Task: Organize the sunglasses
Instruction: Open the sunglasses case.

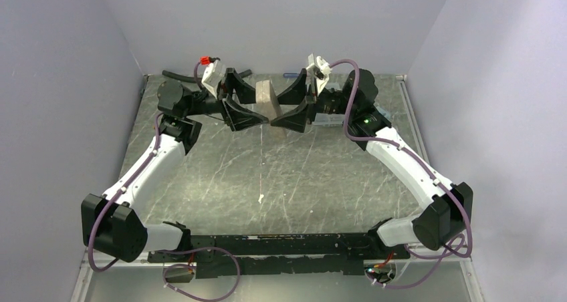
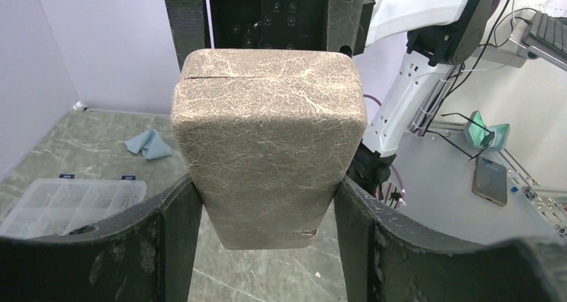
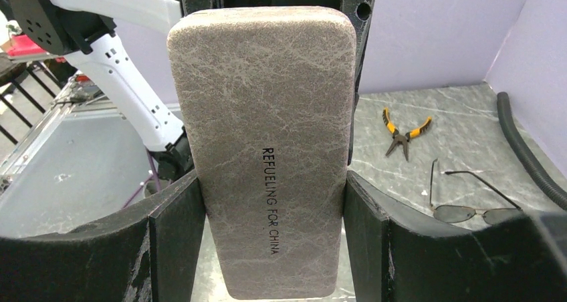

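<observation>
L tool (image 2: 266,208), R tool (image 3: 267,202) grip case (image 1: 268,96); R-cam: sunglasses (image 3: 457,213).

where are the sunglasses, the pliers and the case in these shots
sunglasses (image 3: 455,213), right wrist view, on the left lens
pliers (image 3: 399,137), right wrist view, on the joint below the handles
case (image 3: 267,115), right wrist view, on its textured front face

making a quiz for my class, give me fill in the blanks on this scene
The left gripper and right gripper both clamp the brown case, printed REFUELING FOR ___.
The sunglasses rest on the ___, not in the case.
The pliers near them have ___ handles.
Missing: CHINA; table; yellow.
</observation>
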Controlling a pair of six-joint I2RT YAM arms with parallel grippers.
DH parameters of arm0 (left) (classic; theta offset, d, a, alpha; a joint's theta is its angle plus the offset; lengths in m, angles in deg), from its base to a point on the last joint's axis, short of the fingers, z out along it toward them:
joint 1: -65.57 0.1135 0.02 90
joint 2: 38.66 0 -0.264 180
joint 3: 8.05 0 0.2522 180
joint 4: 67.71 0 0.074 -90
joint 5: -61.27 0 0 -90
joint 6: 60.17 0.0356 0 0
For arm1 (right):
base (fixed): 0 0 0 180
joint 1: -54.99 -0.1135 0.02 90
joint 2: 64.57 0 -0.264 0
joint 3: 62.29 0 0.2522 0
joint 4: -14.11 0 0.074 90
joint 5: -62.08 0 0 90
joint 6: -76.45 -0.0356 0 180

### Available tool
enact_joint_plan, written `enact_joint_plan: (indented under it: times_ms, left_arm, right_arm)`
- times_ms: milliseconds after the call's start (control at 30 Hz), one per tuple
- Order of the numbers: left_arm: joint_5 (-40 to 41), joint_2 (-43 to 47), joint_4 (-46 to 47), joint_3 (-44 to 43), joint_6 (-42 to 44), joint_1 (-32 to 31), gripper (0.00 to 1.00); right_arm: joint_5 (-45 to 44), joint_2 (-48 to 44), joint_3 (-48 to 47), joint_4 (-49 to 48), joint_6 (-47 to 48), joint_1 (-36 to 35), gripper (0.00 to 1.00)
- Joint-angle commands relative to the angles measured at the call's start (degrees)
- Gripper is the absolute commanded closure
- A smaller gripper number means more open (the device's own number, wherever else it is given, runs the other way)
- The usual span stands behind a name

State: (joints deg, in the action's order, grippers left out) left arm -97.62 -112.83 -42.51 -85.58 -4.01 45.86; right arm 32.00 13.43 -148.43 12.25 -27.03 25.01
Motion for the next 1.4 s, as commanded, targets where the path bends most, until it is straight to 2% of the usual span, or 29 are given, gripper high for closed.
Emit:
enact_joint_plan:
  times_ms: [0,100,133,233,300,433,633,733,767,900,933,967,1000,1100,1133,1333,1367]
  left_arm:
    - [-0.2,0.5,1.0,-2.4,-2.8,-0.6,0.41]
    - [0.0,0.4,0.1,-2.6,-2.7,-0.9,0.3]
    - [0.1,0.4,-0.1,-2.7,-2.6,-1.1,0.29]
    - [0.5,0.6,-0.5,-2.7,-2.6,-1.2,0.37]
    - [0.5,0.7,-0.7,-2.7,-2.4,-1.2,0.38]
    - [0.3,0.7,-0.6,-2.6,-2.4,-1.3,0.28]
    - [0.2,0.8,-0.6,-2.5,-2.2,-1.5,0.27]
    - [-0.1,0.8,-0.2,-2.5,-2.3,-1.6,0.35]
    - [-0.3,0.9,0.1,-2.4,-2.3,-1.7,0.44]
    - [-0.1,1.4,-0.2,-1.8,-1.8,-1.8,0.93]
    - [-0.1,1.6,-0.3,-1.5,-1.8,-1.8,0.97]
    - [-0.2,1.8,-0.5,-1.4,-1.8,-1.7,0.97]
    - [-0.2,1.9,-0.7,-1.2,-1.7,-1.7,0.97]
    - [0.0,2.3,-2.3,-1.3,-1.0,-1.7,0.97]
    - [-0.2,2.3,-2.8,-1.4,-0.4,-1.7,0.97]
    - [-0.6,2.8,-6.4,-1.6,2.9,-1.7,0.97]
    - [-0.2,2.8,-6.6,-1.7,3.1,-1.7,0.97]
  right_arm:
    - [-2.1,-0.9,-3.0,-2.0,1.5,-0.1,1.0]
    - [-3.4,-0.4,-3.7,-0.1,2.3,-0.2,1.0]
    - [-3.8,-0.3,-3.8,0.3,2.4,-0.2,1.0]
    - [-4.5,-0.5,-3.7,0.2,2.4,-0.3,1.0]
    - [-5.0,-0.6,-3.6,0.7,2.7,-0.3,1.0]
    - [-6.3,-1.0,-3.2,1.8,3.4,-0.3,1.0]
    - [-7.7,-1.3,-2.8,1.2,3.3,-0.3,1.0]
    - [-8.0,-1.2,-3.0,2.0,3.7,-0.3,1.0]
    - [-8.2,-1.1,-3.1,2.3,3.8,-0.4,1.0]
    - [-7.2,-1.4,-2.0,0.8,3.0,-0.5,1.0]
    - [-6.8,-1.5,-1.7,0.6,2.7,-0.4,0.98]
    - [-6.8,-1.6,-1.6,1.1,2.9,-0.3,0.94]
    - [-7.6,-1.8,-1.8,2.5,3.5,-0.3,0.86]
    - [-14.2,-2.6,-2.0,8.6,7.2,-0.3,0.48]
    - [-16.7,-2.8,-1.8,9.8,7.9,-0.2,0.4]
    - [-24.3,-4.4,0.4,10.1,9.2,-0.1,0.19]
    - [-25.3,-4.4,0.4,10.5,9.4,-0.1,0.02]
